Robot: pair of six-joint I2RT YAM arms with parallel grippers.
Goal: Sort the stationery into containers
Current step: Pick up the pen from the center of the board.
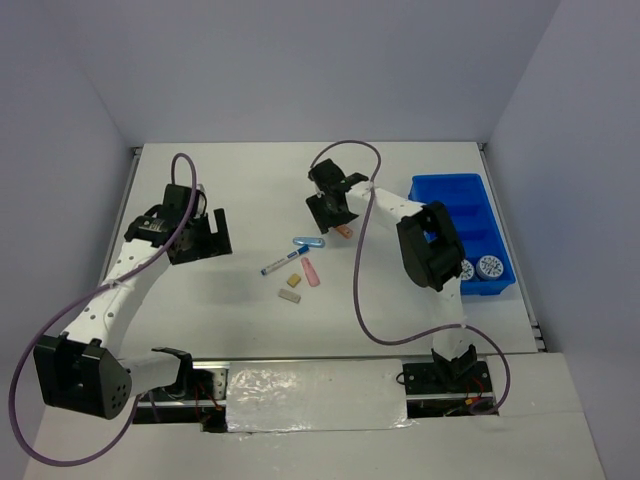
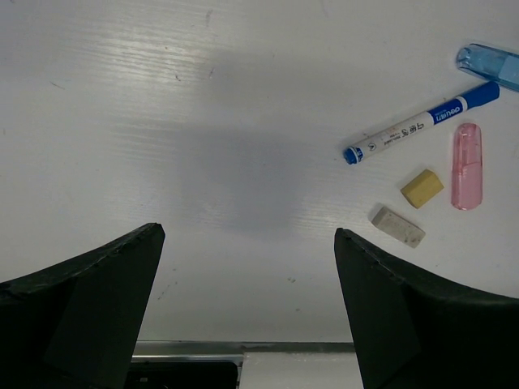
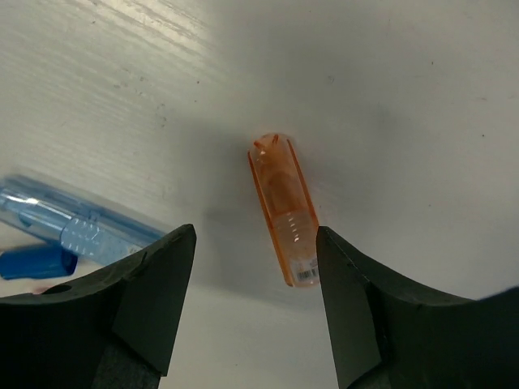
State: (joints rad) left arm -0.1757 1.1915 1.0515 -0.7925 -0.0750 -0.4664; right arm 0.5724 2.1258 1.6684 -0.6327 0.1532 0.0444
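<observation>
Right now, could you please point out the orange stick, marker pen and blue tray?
orange stick [image 3: 284, 212], right wrist view, mid-body.
marker pen [image 2: 422, 121], left wrist view, white barrel.
blue tray [image 1: 448, 192], top view, bare far compartment.

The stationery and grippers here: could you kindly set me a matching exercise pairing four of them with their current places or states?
1. orange stick
2. patterned discs
3. marker pen
4. left gripper

A. in the blue tray
B. open, holding nothing
C. between the jaws of the right gripper
D. beside the light-blue clip

Pairs: 1-C, 2-A, 3-D, 4-B.
</observation>
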